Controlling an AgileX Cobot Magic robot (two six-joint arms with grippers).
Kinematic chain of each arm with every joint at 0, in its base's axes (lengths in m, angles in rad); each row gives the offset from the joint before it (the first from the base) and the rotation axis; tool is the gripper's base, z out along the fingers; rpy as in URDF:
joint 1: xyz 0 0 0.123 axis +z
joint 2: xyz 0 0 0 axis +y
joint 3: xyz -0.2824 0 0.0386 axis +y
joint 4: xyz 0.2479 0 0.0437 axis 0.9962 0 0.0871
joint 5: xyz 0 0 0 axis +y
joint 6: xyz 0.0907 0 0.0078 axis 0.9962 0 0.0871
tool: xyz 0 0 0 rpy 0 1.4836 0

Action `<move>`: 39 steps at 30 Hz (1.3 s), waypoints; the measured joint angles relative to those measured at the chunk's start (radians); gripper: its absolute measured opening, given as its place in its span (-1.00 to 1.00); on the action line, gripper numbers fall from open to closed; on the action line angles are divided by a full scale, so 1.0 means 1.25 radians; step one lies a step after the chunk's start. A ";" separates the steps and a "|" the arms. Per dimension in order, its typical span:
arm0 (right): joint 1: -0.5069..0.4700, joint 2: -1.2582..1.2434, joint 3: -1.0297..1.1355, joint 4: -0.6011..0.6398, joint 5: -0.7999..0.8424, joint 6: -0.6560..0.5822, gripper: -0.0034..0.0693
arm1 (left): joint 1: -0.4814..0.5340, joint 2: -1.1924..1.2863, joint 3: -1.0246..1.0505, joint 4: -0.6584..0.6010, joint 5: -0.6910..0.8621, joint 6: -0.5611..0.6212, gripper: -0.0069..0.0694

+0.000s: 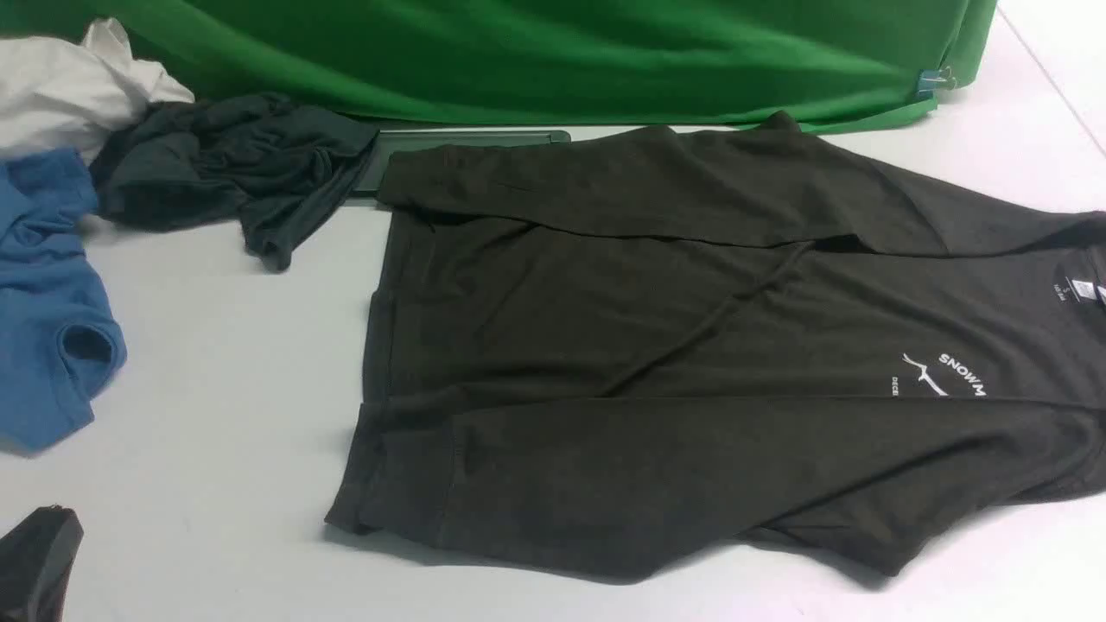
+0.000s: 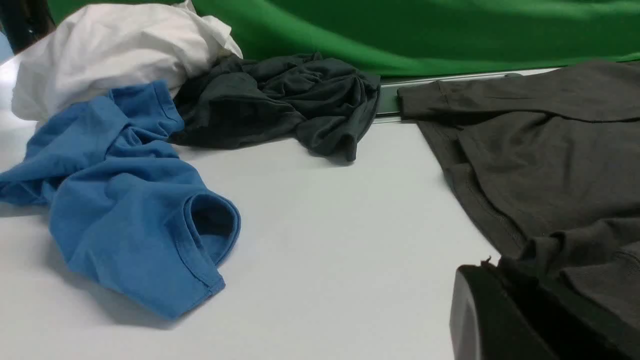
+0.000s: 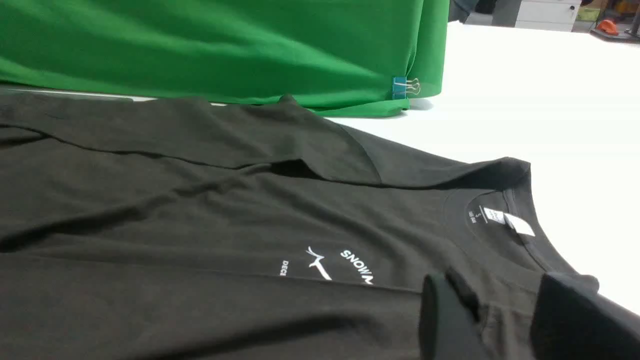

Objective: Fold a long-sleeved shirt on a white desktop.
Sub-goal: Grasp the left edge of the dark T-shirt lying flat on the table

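Shirt [image 3: 250, 200] below right claw [image 3: 500, 300] fingers; left claw [image 1: 34, 561] apart.

front cam looks down fwd over the desktop [image 1: 216, 363], wrist cams sit low n close, all sharing the shirt [image 1: 648, 345].

**Surface findings: cloth on a matt top**

Dark long-sleeved shirt [image 1: 657, 345]: knit cloth, matt, cuffs ribbed; white desktop [image 1: 225, 371]: smooth, matt; hatch [image 1: 484, 136] at the shirt's 11 o'clock: grey, looks metal, dull sheen; backdrop [image 1: 553, 52] at 12 o'clock: green cloth, matt; blue shirt [image 1: 43, 328] at 9 o'clock: soft jersey.
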 joint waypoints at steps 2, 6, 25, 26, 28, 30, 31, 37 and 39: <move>0.000 0.000 0.000 0.000 0.000 0.000 -0.24 | 0.000 0.000 0.000 0.000 0.000 0.000 -0.76; 0.000 0.000 0.000 0.000 0.000 0.000 -0.24 | 0.000 0.000 0.000 0.000 0.000 0.000 -0.76; 0.000 0.000 0.000 0.000 0.000 0.000 -0.25 | 0.000 0.000 0.000 0.000 0.000 0.000 -0.76; 0.000 0.000 0.000 0.000 0.000 0.000 -0.25 | 0.000 0.000 0.000 0.000 0.000 0.000 -0.76; 0.000 0.000 0.000 0.000 0.000 0.000 -0.25 | 0.000 0.000 0.000 0.000 0.000 0.000 -0.76; 0.000 0.000 0.000 0.000 0.000 0.000 -0.25 | 0.000 0.000 0.000 0.000 0.000 0.000 -0.76; 0.000 0.000 0.000 0.000 0.000 0.001 -0.25 | 0.000 0.000 0.000 0.000 0.000 0.000 -0.76; 0.000 -0.001 0.000 0.000 -0.018 0.049 -0.25 | 0.000 0.000 0.000 0.000 0.000 0.000 -0.76; 0.000 -0.001 0.000 0.000 -0.019 0.066 -0.25 | 0.000 0.000 0.001 0.000 0.002 0.000 -0.76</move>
